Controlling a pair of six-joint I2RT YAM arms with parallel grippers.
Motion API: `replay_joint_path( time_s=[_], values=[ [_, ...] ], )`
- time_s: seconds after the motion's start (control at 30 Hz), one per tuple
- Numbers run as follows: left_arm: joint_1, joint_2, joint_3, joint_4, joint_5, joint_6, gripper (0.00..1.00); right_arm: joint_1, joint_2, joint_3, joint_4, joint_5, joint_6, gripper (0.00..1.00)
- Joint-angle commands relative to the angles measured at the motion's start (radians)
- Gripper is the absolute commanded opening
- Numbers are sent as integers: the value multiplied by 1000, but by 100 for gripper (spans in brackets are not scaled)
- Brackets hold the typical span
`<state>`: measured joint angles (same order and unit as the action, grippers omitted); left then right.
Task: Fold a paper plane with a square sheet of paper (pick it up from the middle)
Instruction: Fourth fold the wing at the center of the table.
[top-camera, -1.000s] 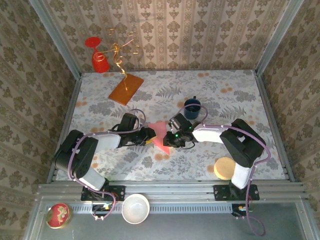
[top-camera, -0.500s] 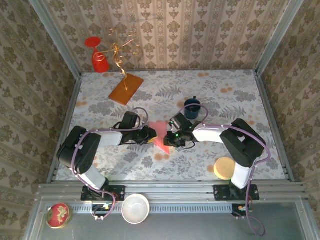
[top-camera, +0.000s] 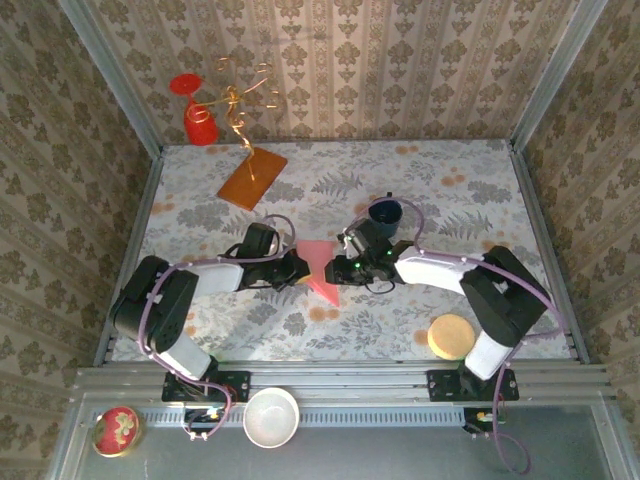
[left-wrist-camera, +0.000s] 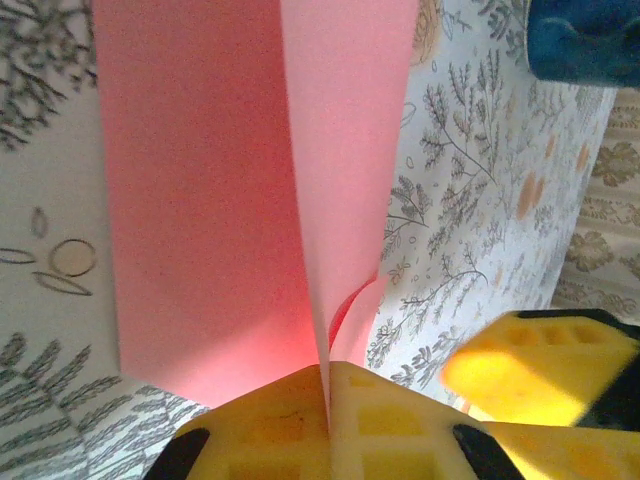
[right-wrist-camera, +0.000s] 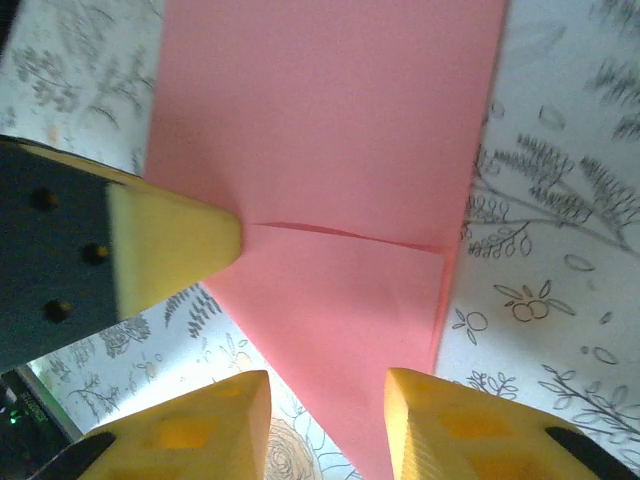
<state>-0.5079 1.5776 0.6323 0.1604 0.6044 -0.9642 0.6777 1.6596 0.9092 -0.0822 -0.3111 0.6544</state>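
Left claw (left-wrist-camera: 327, 372) clenched on raised fold of sheet of paper (top-camera: 318, 262); right claw (right-wrist-camera: 326, 388) released over its point. Blue cup (top-camera: 385, 212) near, contents unclear; worktop (top-camera: 470, 190) free far-right.

sheet of paper (top-camera: 318, 262) between left tool (top-camera: 299, 268) and right tool (top-camera: 337, 270), mug (top-camera: 385, 212) behind

The table (top-camera: 480, 200) wears a floral-patterned cloth. An orange-brown board (top-camera: 252, 178) lies flat toward the far-left corner, where a red goblet hangs from a gold stand. A dark blue cup (top-camera: 385, 212) sits just beyond the middle. A pink sheet of paper (top-camera: 318, 262) rests at the centre, and a round tan disc (top-camera: 450, 336) lies near the near-right corner.
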Motion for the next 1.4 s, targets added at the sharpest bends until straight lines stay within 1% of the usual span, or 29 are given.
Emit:
replay_joint_path(
  time_s=[0.0,0.17,0.3,0.37,0.6,0.97,1.37],
  values=[
    [9,-58,26,-60,-80,-12,4,7,-51,-22,5,113,-85,37],
    [3,-91,54,-141,-161,-56,4,71,-59,-23,-2,255,-161,37],
    [-4,-84,86,-205,-195,-86,4,135,-27,-1,-4,315,-209,37],
    [-7,-73,98,-230,-201,-93,4,155,-7,14,-9,332,-221,37],
    [-17,-47,112,-240,-204,-131,4,214,62,60,-21,377,-254,37],
    [-19,-41,121,-255,-198,-164,4,244,146,130,-25,416,-293,36],
    [-16,-50,129,-269,-185,-208,4,276,172,137,-33,510,-331,36]
  ],
)
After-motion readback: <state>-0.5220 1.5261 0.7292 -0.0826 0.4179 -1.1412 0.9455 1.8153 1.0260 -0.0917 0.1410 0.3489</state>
